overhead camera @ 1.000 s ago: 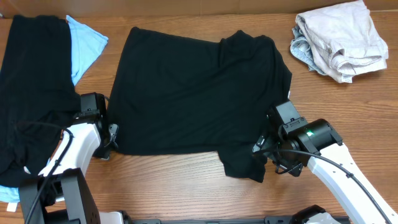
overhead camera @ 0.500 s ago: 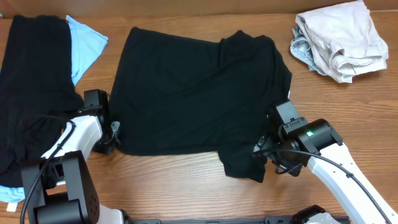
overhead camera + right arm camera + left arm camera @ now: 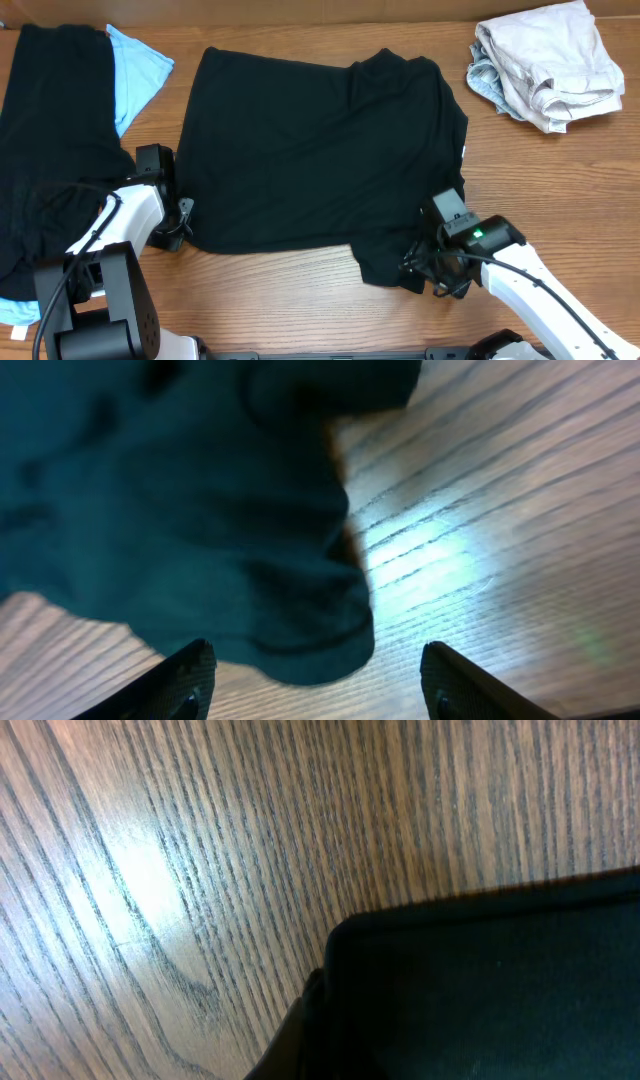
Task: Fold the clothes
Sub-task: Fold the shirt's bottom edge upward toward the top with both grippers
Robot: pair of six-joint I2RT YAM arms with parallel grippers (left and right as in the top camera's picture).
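- Looking down from overhead, I see the black T-shirt (image 3: 310, 150) spread flat on the table (image 3: 300, 300); one sleeve bunches at its lower right corner.
- The left pincer (image 3: 180, 222) sits at that shirt's lower left corner; it is closed right down on the hem there; my left wrist view gives me only the dark cloth corner against the wood, with the fingers hidden.
- The right pincer (image 3: 318, 648) is at the shirt's lower right sleeve; its jaws stand well apart, one finger on each side of the bunched sleeve end; it has hold of nothing.
- Left of the shirt lies a second black garment (image 3: 55, 150); a light-blue garment (image 3: 140, 65) pokes out from under it; bare wood separates both from the shirt.
- Beyond the shirt's upper right corner, well apart, sits a bundle of beige clothes (image 3: 550, 65).
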